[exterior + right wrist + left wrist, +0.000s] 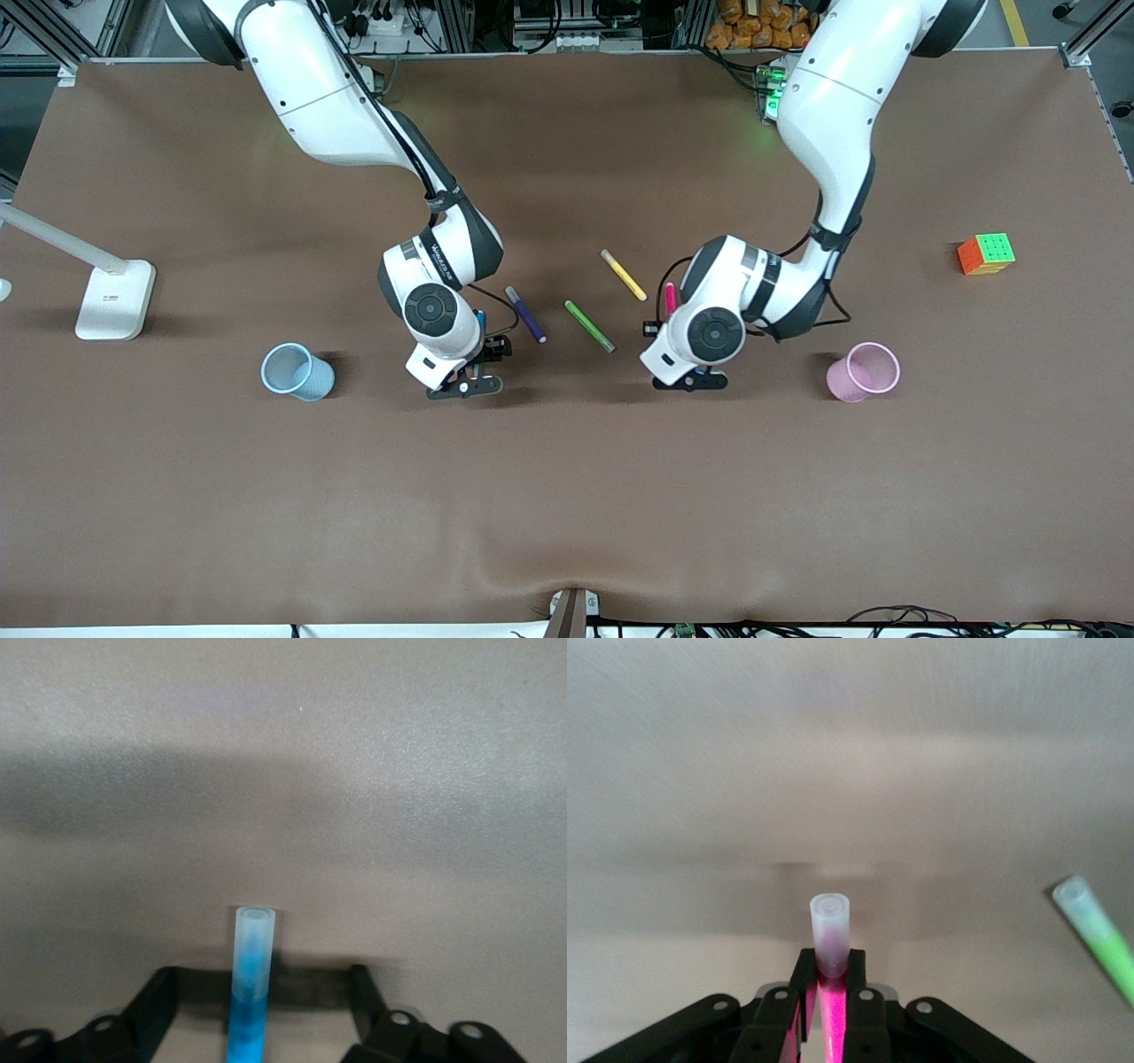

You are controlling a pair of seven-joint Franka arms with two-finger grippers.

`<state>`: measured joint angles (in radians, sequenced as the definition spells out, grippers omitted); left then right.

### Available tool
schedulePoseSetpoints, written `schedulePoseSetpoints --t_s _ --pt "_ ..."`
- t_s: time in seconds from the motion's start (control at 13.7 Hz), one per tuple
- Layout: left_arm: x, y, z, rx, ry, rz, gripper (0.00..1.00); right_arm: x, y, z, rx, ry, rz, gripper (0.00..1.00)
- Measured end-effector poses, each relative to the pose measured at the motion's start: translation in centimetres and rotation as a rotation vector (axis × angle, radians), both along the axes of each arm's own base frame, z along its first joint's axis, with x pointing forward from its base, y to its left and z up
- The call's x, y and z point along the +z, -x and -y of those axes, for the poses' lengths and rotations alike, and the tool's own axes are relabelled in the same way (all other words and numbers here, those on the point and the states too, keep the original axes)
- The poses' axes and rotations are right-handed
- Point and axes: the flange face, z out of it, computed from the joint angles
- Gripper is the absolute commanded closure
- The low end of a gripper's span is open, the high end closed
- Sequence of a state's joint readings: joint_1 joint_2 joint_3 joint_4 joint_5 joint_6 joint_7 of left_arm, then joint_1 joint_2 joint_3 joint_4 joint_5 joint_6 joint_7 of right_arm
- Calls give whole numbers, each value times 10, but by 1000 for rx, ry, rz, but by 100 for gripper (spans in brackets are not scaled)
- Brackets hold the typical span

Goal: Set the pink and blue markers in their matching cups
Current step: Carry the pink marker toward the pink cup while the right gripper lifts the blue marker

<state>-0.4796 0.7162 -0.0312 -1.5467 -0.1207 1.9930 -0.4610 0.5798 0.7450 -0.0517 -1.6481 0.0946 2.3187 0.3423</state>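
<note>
Tabletop (567,496) covering is plain matte brown, with a soft ripple at its near edge and wide bare room nearer the front camera than everything on it. Writing runs along the right arm's wrist, too small to read. A white lamp base (113,299) sits toward the right arm's end, a colourful puzzle cube (986,253) toward the left arm's end.

Both cups are translucent plastic with rounded rims: the blue cup (297,371) toward the right arm's end, the pink cup (863,371) toward the left arm's end, well apart.

The right tool (467,379) hangs over the tabletop between the blue cup and the loose pens, open around the blue marker (249,992) lying flat, its pale end pointing toward the front camera. The left tool (691,379) hangs over the tabletop between the loose pens and the pink cup, its fingers (866,1019) pressed on the pink marker (831,992), held level with its frosted cap toward the front camera.

Between the arms lie three slim pens, apart from one another: a purple pen (525,314), a green pen (589,326) and a yellow pen (624,275).
</note>
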Motion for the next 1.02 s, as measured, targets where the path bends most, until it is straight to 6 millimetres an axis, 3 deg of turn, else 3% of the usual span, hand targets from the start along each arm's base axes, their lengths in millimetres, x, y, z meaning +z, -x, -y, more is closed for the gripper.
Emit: schedulePoseSetpoints --t_s 0.07,0.15,0.44,0.66,0.88,1.02 --pt "14 -12 -9 11 -6 33 100 3 -1 0 0 -2 4 92" --pt "31 -24 -19 20 -14 73 100 5 -1 -1 0 -4 7 100" --pt "105 -59 -72 100 -3 174 100 9 -4 -1 -3 -8 15 100" --pt "144 -76 -120 131 -24 235 100 11 -8 1 -7 -11 30 100" --pt "178 -79 -130 128 -32 294 100 28 -23 4 11 -26 72 100" --pt "209 -83 -147 155 -21 339 100 46 -38 16 52 -40 103 100"
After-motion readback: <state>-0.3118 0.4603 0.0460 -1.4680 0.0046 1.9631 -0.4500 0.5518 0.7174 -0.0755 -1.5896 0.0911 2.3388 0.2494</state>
